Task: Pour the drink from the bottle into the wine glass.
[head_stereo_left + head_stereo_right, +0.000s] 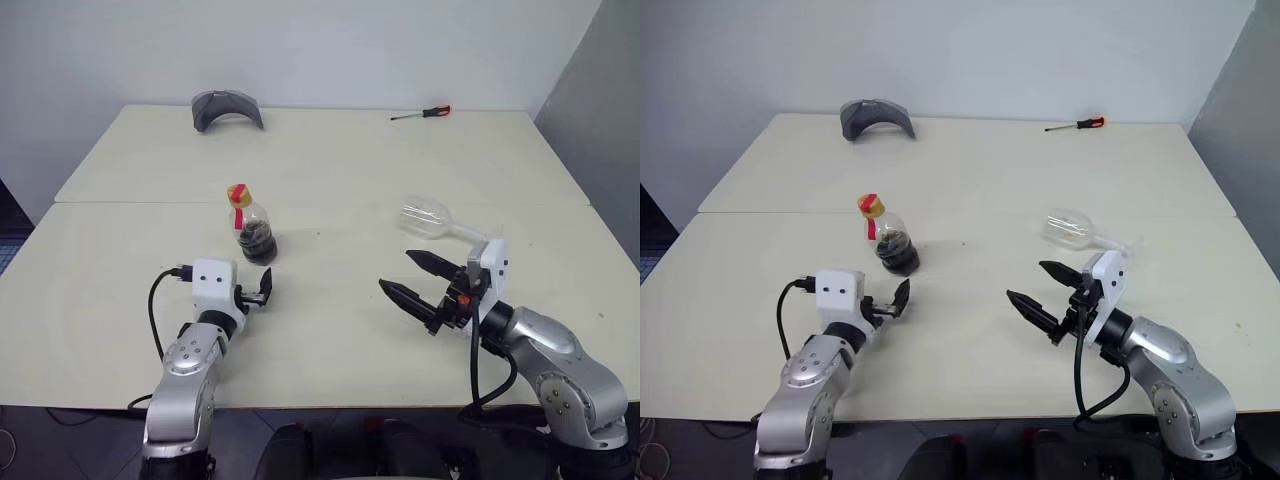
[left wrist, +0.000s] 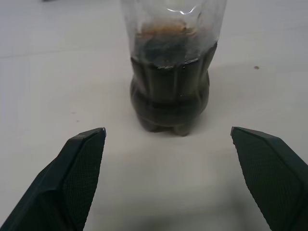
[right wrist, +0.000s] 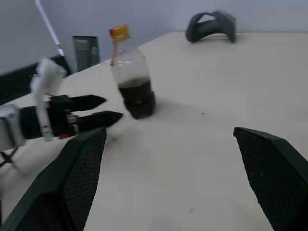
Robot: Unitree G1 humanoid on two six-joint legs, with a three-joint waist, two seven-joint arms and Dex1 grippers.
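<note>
The bottle (image 1: 250, 225) stands upright on the table left of centre, clear plastic with a yellow cap and a red strip at the neck. The dark drink (image 2: 169, 89) fills its lower part. My left gripper (image 1: 258, 292) is open, low over the table just in front of the bottle and apart from it. The wine glass (image 1: 430, 217) lies on its side at the right, its stem pointing right. In front of the glass, my right gripper (image 1: 395, 269) is open and empty, turned toward the left. The bottle (image 3: 132, 82) and my left gripper (image 3: 103, 108) also appear in the right wrist view.
A grey curved object (image 1: 227, 108) lies at the far left edge of the table. A screwdriver (image 1: 425, 113) with a red handle lies at the far right. A seam (image 1: 150, 203) crosses the pale tabletop just behind the bottle and glass.
</note>
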